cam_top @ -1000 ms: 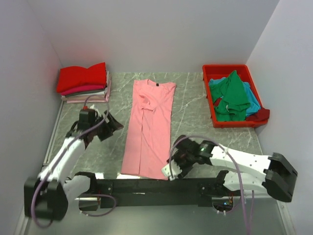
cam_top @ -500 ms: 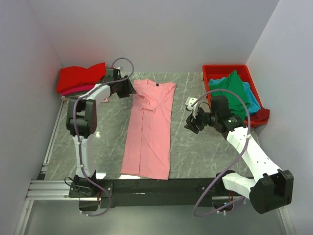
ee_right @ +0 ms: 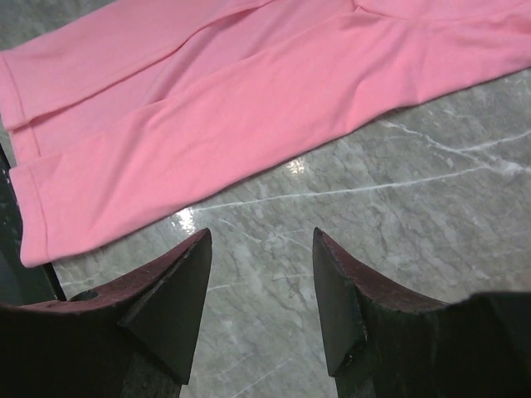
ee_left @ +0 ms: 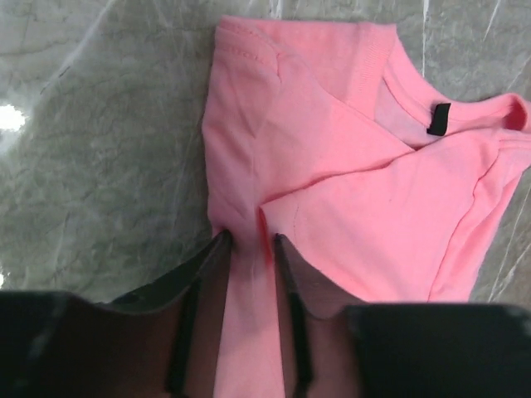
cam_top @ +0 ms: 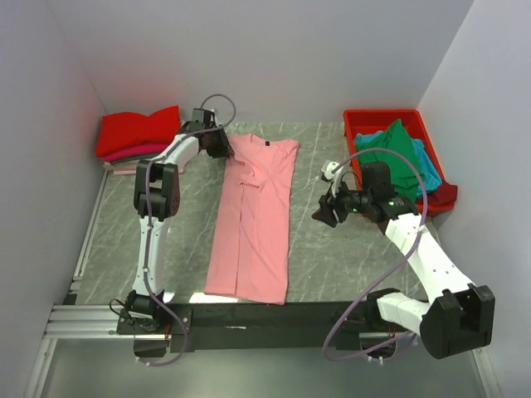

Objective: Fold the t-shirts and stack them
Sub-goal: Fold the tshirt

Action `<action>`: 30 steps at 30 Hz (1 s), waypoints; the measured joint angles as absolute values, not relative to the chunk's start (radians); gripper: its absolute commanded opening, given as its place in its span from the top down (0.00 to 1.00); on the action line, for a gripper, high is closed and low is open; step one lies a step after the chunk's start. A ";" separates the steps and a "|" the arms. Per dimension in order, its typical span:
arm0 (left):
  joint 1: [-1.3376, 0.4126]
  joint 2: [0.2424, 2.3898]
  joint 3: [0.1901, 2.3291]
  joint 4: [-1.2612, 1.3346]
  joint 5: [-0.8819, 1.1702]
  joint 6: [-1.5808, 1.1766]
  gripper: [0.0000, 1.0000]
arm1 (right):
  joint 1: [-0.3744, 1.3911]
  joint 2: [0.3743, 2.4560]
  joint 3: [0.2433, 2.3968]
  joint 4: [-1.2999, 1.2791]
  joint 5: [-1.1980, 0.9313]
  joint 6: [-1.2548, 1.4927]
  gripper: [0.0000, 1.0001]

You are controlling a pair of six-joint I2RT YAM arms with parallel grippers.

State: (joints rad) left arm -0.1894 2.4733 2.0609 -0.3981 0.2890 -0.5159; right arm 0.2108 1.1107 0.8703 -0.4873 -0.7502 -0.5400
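Because the pink t-shirt [ee_left: 348,191] is judged limp and light, its shoulder fold is straddled by the left pincer [ee_left: 251,239], grip unclear, while the right pincer [ee_right: 261,236] is spread.

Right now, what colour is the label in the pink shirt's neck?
The label is black; left wrist view shows it best.

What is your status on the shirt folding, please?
Left gripper straddling pink t-shirt fold, grip unconfirmed. Right gripper open, empty. No obstruction seen.

Grey marbled table [cam_top: 332,249], plain white walls [cam_top: 274,58].
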 measured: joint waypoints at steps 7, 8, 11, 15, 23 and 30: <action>-0.188 2.507 2.105 -0.418 0.285 -0.525 1.00 | 0.199 1.145 0.870 -0.486 -0.750 -0.517 0.41; -0.187 2.507 2.105 -0.417 0.282 -0.529 1.00 | 0.198 1.149 0.870 -0.485 -0.749 -0.514 0.41; -0.183 2.507 2.105 -0.414 0.264 -0.542 1.00 | 0.197 1.161 0.870 -0.484 -0.742 -0.509 0.41; -0.163 2.505 2.103 -0.408 0.234 -0.550 1.00 | 0.197 1.193 0.871 -0.483 -0.720 -0.497 0.41; -0.076 2.455 2.022 -0.381 0.175 -0.574 0.77 | 0.196 1.295 0.932 -0.490 -0.678 -0.472 0.41; -0.059 2.371 1.918 -0.358 0.196 -0.578 0.46 | 0.196 1.538 1.122 -0.521 -0.706 -0.432 0.41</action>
